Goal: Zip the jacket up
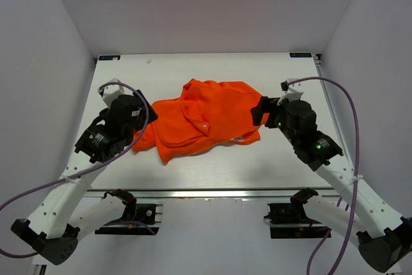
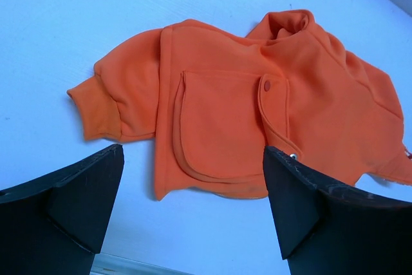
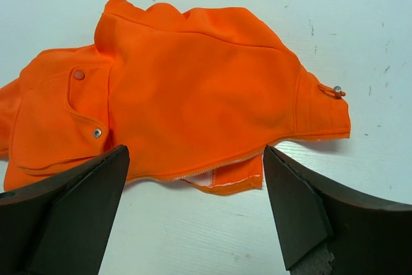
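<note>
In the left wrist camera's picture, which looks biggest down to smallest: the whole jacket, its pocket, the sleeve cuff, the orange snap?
1. jacket
2. pocket
3. sleeve cuff
4. orange snap
All are parts of one garment lying flat, so nearness to the camera hardly skews this order.

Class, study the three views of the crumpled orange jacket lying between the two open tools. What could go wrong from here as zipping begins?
1. The jacket lies folded over itself; zipper teeth show along one edge only, so the mating half may be hard to find.
2. The left tool, open, faces the pocket flap; it might pinch that, not the zipper edge.
3. The right tool could drag the loose fabric.
</note>
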Robot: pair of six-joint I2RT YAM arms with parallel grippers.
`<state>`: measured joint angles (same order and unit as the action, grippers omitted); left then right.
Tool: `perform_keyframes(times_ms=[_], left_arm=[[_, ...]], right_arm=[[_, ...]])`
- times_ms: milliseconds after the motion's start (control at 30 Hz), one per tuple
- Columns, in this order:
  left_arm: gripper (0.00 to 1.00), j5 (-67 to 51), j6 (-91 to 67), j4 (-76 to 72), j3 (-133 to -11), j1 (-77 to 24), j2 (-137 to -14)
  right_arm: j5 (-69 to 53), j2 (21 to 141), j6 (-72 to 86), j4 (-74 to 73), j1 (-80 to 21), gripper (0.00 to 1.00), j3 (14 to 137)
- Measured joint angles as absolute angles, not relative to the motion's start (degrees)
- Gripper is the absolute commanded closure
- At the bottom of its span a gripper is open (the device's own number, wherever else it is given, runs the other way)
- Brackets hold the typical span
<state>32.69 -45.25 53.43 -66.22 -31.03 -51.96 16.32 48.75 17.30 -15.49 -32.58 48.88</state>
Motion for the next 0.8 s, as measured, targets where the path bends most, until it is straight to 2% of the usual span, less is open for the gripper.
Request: perform_keyframes(times_ms=[200,400,667,800], left_arm=[[0.02,31.5,-45.3,54.5,-66.2,-31.0,-53.1],[0.02,28.1,-46.1,54.3,-63.4,-31.0,-52.5],[0.02,18.9,-47.9,51.6,-49.1,-31.0,-58.2],[0.02,13.0,-48.7,48.7,-40.4,-31.0,-61.1]], right_arm=[[15.6,48.9,16.0,-13.9,-32.6,0.11,46.8],[16.6,54.6,16.2,-13.9,-32.6,0.11,47.5],[17.0,70.5,15.9,-15.9,-30.4,0.11,54.1],[15.5,79.4,15.8,-15.8,-25.6,0.11,56.5]])
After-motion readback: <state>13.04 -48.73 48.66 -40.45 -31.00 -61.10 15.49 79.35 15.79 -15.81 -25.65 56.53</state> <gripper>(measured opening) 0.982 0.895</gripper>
